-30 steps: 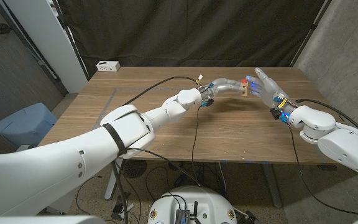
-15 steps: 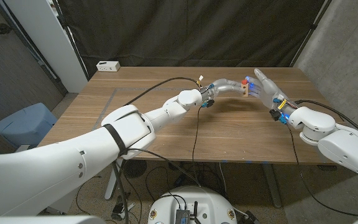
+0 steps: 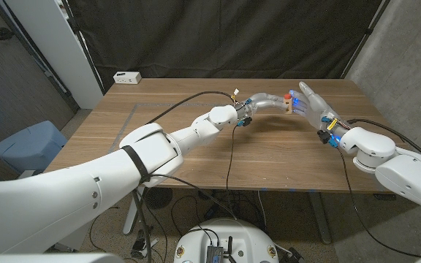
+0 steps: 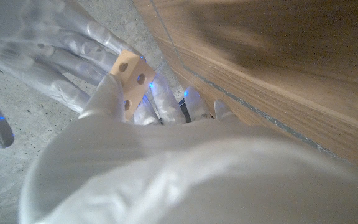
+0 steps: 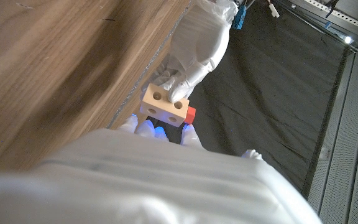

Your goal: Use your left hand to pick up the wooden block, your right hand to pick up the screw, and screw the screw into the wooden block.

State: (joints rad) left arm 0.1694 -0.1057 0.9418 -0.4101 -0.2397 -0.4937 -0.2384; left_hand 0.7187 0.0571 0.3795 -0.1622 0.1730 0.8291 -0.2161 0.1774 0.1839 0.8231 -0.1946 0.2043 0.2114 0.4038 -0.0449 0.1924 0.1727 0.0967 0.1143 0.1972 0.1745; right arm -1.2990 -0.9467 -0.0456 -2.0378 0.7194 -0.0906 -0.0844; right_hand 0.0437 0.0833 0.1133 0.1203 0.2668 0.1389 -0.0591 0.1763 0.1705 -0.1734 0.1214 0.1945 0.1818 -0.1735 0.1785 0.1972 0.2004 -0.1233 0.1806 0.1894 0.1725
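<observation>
Screwing at the block, above the table.
Left hand (image 3: 269, 101) pinching light, rigid block (image 3: 288, 107); right hand (image 3: 312, 103) fingering red screw (image 3: 288, 95), grip unclear.

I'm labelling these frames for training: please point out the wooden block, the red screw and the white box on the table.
wooden block (image 5: 164, 104): right wrist view, its holed face.
red screw (image 5: 191, 114): right wrist view, its red head.
white box (image 3: 127, 77): head view, its top.
</observation>
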